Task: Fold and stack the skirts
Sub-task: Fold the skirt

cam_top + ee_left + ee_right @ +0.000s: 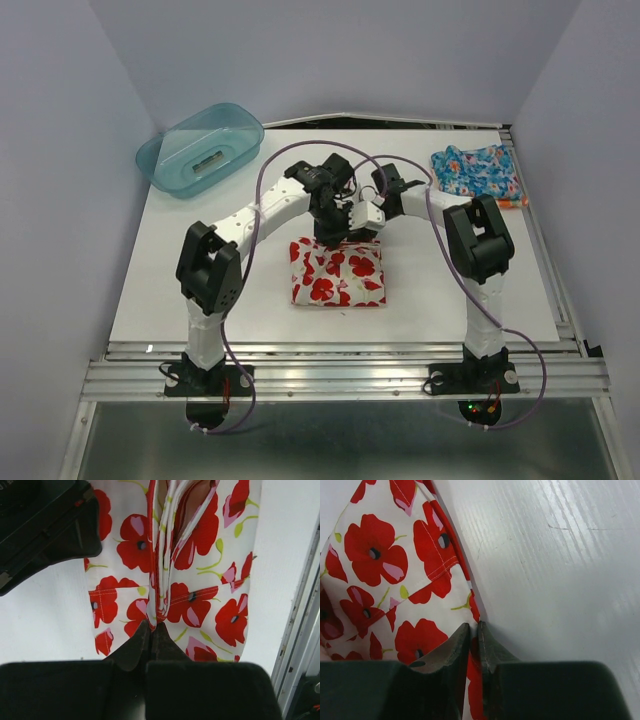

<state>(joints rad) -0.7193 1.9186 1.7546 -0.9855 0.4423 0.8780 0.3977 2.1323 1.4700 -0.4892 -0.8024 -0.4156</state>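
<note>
The white skirt with red poppies [338,274] lies folded mid-table. My left gripper [330,238] is shut on its far edge; in the left wrist view [154,625] the jaws pinch bunched cloth layers [165,580]. My right gripper [362,232] is shut on the same skirt's far right edge; the right wrist view [473,626] shows cloth [395,580] between the jaws. The blue flowered skirt [476,172] lies folded at the far right on an orange-yellow skirt [513,203], of which only an edge shows.
A translucent teal tub [200,150] stands upright at the far left corner. The white table [200,260] ends at metal rails [340,365] along the near edge. Both arms cross over the table's middle.
</note>
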